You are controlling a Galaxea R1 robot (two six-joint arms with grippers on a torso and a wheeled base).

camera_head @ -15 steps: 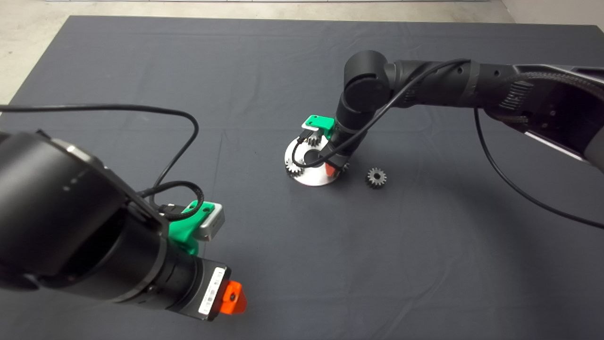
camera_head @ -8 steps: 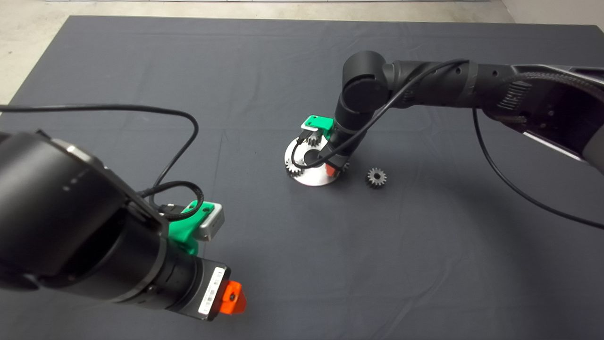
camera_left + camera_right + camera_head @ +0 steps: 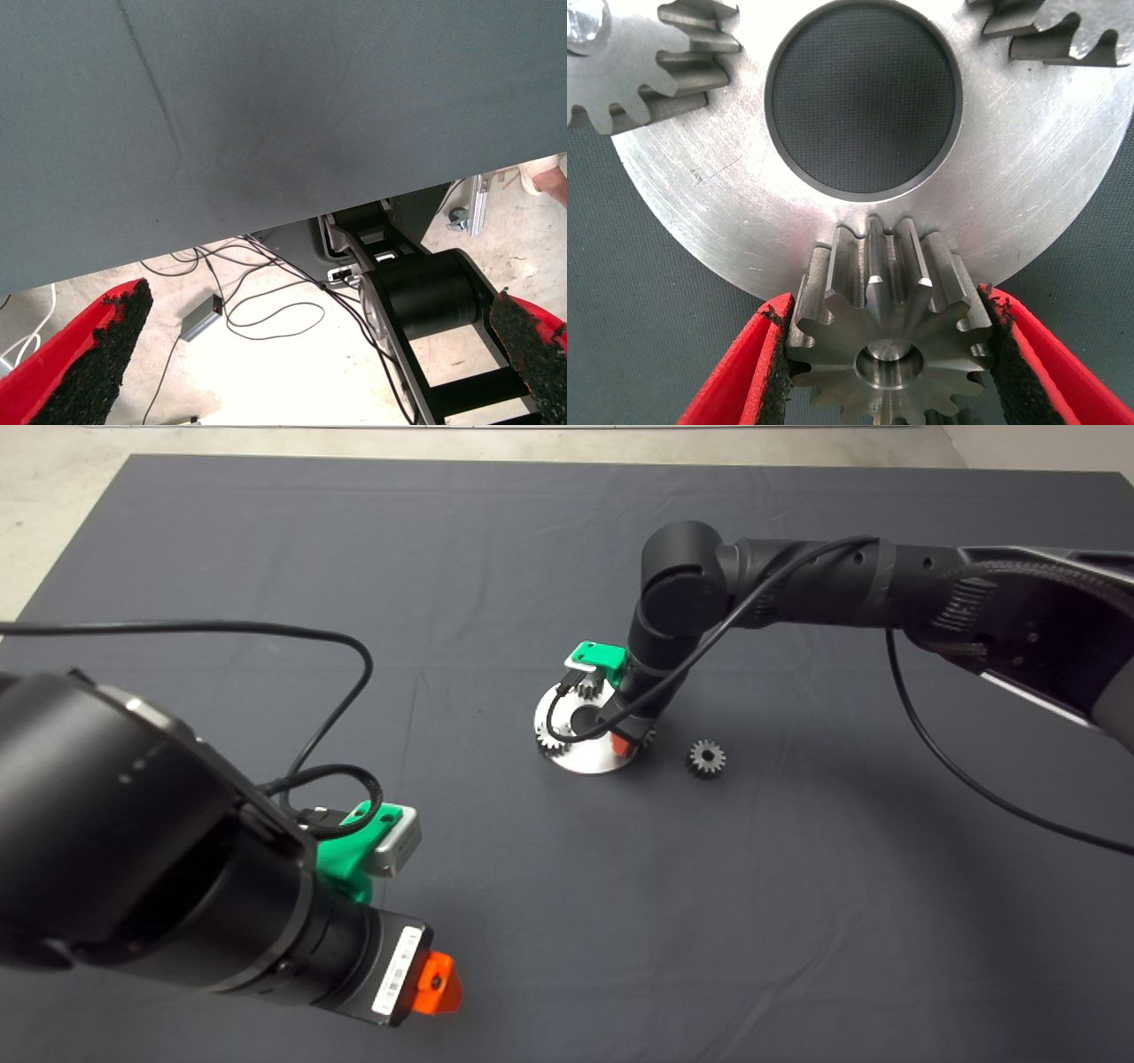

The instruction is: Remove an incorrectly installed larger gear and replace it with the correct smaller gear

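Head view: larger gear (image 3: 890, 341), clamped in right end effector (image 3: 890, 354), hidden behind arm.

The right arm reaches in from the right edge, its forearm level, then bends sharply at the wrist so the right hand (image 3: 888, 372) points straight down near the middle of the worktop (image 3: 496, 531). Its two red fingers (image 3: 735, 381) stand close together, black pads pressed against both flanks of the larger gear (image 3: 888, 332), gripping it. The left arm sits low at the left, its thick black forearm angled toward the centre; the left hand (image 3: 310, 354) hangs past the worktop's near edge, fingers spread wide with nothing between the pads
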